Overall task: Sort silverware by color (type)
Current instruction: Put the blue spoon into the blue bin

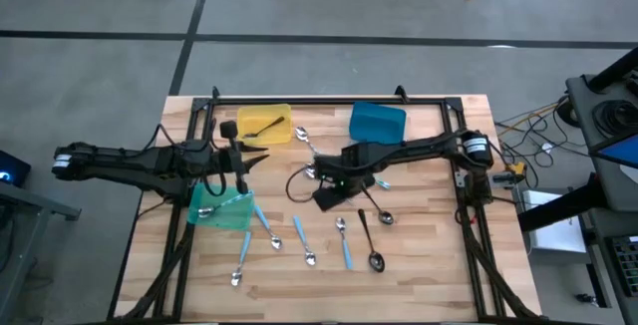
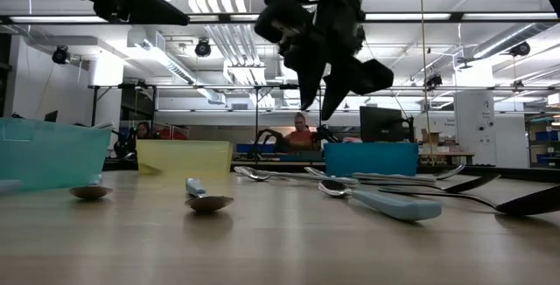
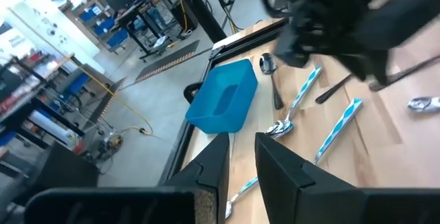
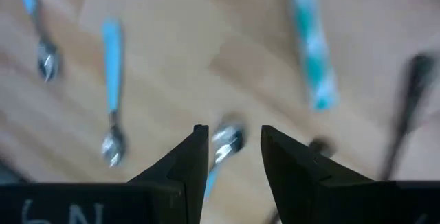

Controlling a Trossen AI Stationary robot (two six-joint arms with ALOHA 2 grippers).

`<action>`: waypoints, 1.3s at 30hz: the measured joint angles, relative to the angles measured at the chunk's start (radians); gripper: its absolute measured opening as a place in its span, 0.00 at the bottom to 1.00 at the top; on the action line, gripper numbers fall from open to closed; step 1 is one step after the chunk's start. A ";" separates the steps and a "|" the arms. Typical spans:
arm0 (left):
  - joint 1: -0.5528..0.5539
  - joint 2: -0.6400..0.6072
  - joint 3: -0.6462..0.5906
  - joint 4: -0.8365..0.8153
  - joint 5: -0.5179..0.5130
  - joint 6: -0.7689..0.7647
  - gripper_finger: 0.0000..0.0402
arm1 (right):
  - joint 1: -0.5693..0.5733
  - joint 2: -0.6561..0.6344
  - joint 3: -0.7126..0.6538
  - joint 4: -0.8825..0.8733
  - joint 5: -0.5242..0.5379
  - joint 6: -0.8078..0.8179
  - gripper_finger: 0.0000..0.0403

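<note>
The silverware (image 1: 344,240) is scattered over the middle and front of the tabletop (image 1: 429,265), and bare wood is left toward the 3 o'clock edge. The right pincer (image 4: 228,157) is held released above a blue-handled spoon (image 4: 223,145). The left pincer (image 3: 240,159) is held empty, narrowly parted, high over the table to the right of the green bin (image 1: 224,210) at 9 o'clock.

Three plastic bins sat on the wooden bench (image 1: 419,275): a yellow bin (image 1: 261,124) and a blue bin (image 1: 378,122) along the far edge, a green bin (image 1: 231,213) nearer the left side. A person (image 2: 302,132) sat in the room beyond.
</note>
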 joint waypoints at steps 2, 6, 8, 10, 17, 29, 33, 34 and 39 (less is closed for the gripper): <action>0.000 0.000 0.000 0.000 0.000 -0.045 0.13 | 0.028 0.014 0.010 -0.009 -0.044 0.035 0.31; -0.002 0.003 0.000 -0.010 0.008 -0.130 0.13 | 0.090 0.030 0.012 -0.009 -0.118 0.124 0.31; -0.002 0.007 0.000 -0.016 0.008 -0.168 0.13 | 0.119 0.038 0.012 -0.008 -0.132 0.179 0.31; -0.002 0.009 0.000 -0.015 0.009 -0.209 0.13 | 0.147 0.046 0.012 -0.009 -0.132 0.227 0.31; -0.001 0.034 0.000 -0.009 0.078 -0.350 0.13 | 0.218 0.098 0.012 -0.009 -0.109 0.300 0.31; -0.025 0.139 0.000 -0.001 0.144 -0.481 0.13 | 0.247 0.143 0.012 -0.008 0.090 0.317 0.31; -0.028 0.168 0.000 0.034 0.144 -0.481 0.13 | 0.247 0.143 0.012 -0.008 0.125 0.312 0.31; -0.028 0.171 0.000 0.045 0.143 -0.481 0.13 | 0.247 0.146 0.012 -0.007 0.130 0.310 0.31; -0.028 0.168 0.000 0.069 0.142 -0.476 0.13 | 0.258 0.186 0.012 0.003 0.137 0.301 0.31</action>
